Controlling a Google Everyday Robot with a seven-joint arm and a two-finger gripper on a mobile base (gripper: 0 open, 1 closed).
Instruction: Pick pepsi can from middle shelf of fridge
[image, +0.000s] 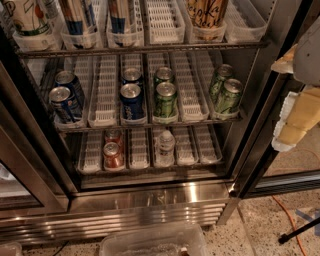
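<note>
The fridge (150, 200) stands open in front of me. Its middle shelf (103, 107) is lined with white slotted lane trays. Two blue pepsi cans (132, 100) stand one behind the other in the centre-left lane. Two more blue cans (65, 103) stand in the far-left lane. Green cans (165, 98) fill the lane right of centre, and two more green cans (229, 95) stand at the right end. My gripper (296, 117), cream and white, is at the right edge of the view. It is outside the fridge, level with the middle shelf and well right of all cans.
The lower shelf holds two small red cans (113, 155) and a water bottle (165, 146). The top shelf holds tall cans. A dark door frame (265, 125) stands between my gripper and the shelves. A clear plastic bin (155, 242) and an orange cable (289, 220) lie on the floor.
</note>
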